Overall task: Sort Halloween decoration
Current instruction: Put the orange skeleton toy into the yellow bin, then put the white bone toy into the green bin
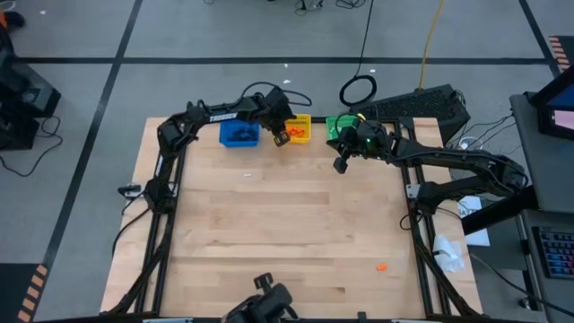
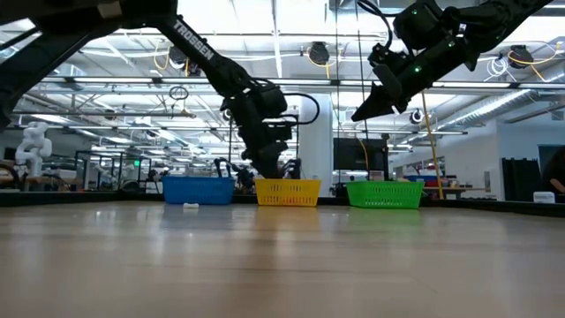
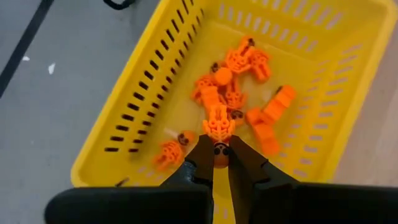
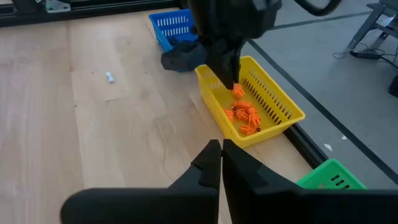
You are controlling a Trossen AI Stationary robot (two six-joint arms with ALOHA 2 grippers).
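Currently, the left tool (image 3: 219, 151) hangs over the yellow slotted plastic bin (image 3: 124, 121), pinching a small orange plastic trinket (image 3: 218, 124). Releasing off-centre could drop it outside. The right tool (image 1: 342, 165), pressed together, hovers near the green bin (image 1: 333, 125).

Stood in a row along the far edge: blue bin (image 1: 239, 135), yellow bin (image 1: 299, 128), green bin (image 1: 337, 126), narrow gaps between. Left open: most of the table (image 1: 278, 233), bar one orange trinket (image 1: 382, 266) and one white trinket (image 4: 109, 77).
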